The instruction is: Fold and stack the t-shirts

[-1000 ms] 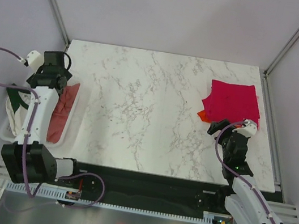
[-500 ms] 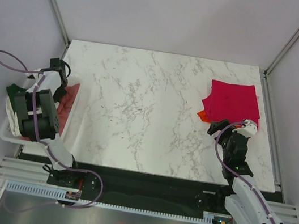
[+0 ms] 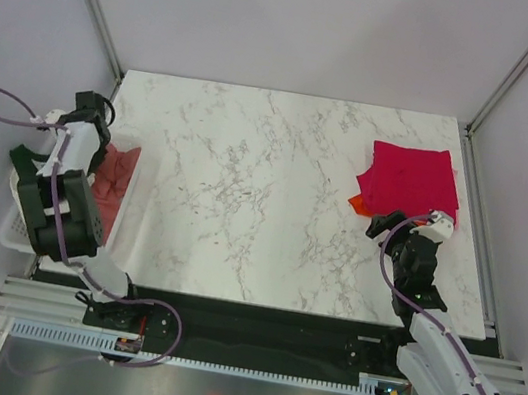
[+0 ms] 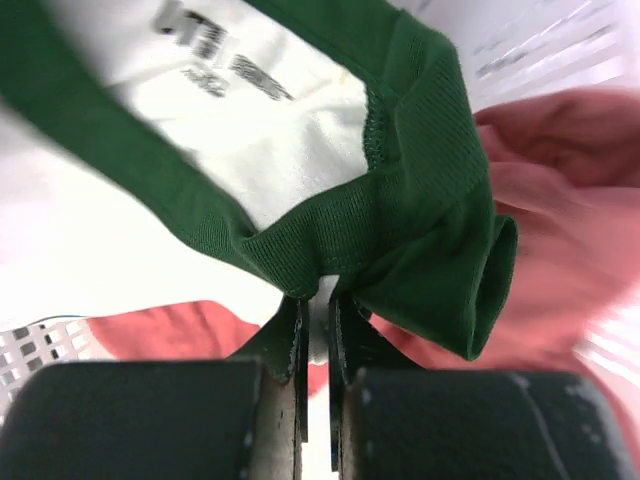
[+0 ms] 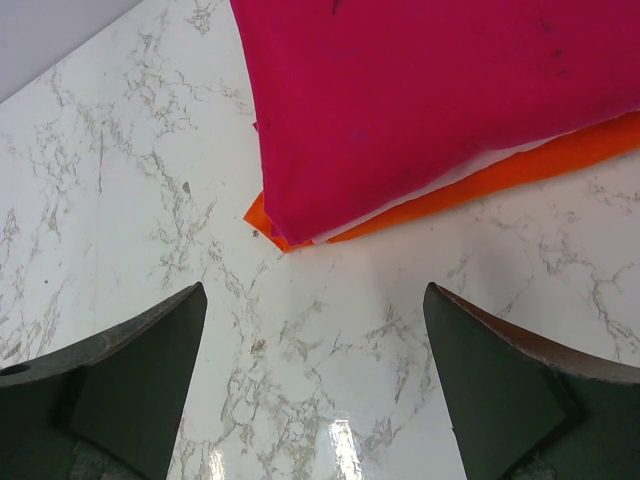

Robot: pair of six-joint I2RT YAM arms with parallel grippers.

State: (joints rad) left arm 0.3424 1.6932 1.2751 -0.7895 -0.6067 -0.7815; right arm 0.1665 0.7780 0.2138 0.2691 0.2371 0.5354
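Observation:
In the left wrist view my left gripper [image 4: 318, 312] is shut on the dark green collar [image 4: 400, 190] of the cream t-shirt [image 4: 120, 230], down inside the basket. The salmon-pink t-shirt [image 4: 570, 190] lies beside and under it. From above, the left arm [image 3: 81, 142] leans over the basket and hides its own fingers. The cream t-shirt [image 3: 25, 186] and the salmon-pink t-shirt [image 3: 112, 184] both show there. The folded magenta t-shirt [image 3: 411, 177] lies on the orange one [image 3: 355, 204] at the table's right. My right gripper [image 5: 315, 335] stands open over bare marble just short of the magenta t-shirt [image 5: 430, 90] and the orange edge [image 5: 490, 180].
The white lattice basket [image 3: 6, 234] sits at the table's left edge. The marble table [image 3: 254, 196] lies between the basket and the stack. Metal frame posts [image 3: 94, 2] rise at the back corners, and the table's right edge [image 3: 479, 274] runs close to the right arm.
My left arm has swung and dipped into the basket, and its jaws have shut on the green collar. The right arm and the folded stack have not moved.

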